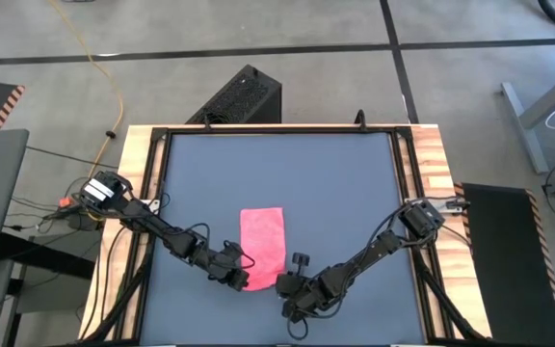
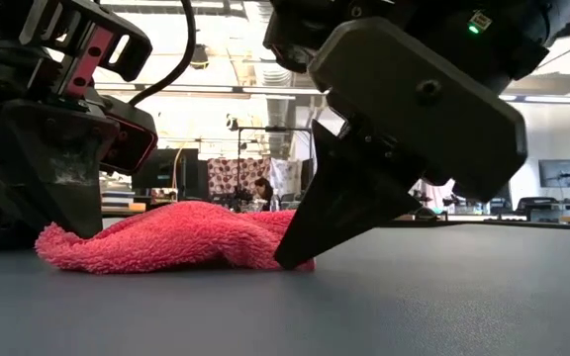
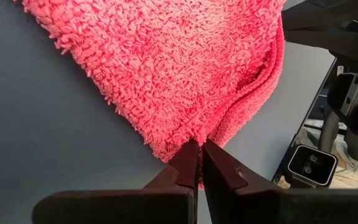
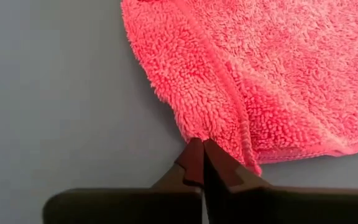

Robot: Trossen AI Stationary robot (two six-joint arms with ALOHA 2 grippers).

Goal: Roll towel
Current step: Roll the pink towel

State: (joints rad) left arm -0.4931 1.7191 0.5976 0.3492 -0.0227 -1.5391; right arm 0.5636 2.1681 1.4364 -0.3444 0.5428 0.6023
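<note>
1. Right, over on the left, the left gripper is down at the near-left corner of the towel, its fingertips pressed together with the pink hem nipped between them.
2. Centre stage, the towel lies on the dark grey mat, just near of the middle. It looks folded into a narrow strip running near to far, mostly flat; from table height it humps up only gently.
3. On to the right: the right gripper sits at the near-right corner, jaws pinched closed right on the towel's edge, and it appears to have a bite of the pile.
4. Progress, then: both near corners taken, but no roll showing yet. By my reckoning the whole rolling job, near end toward far end, is still ahead.
</note>
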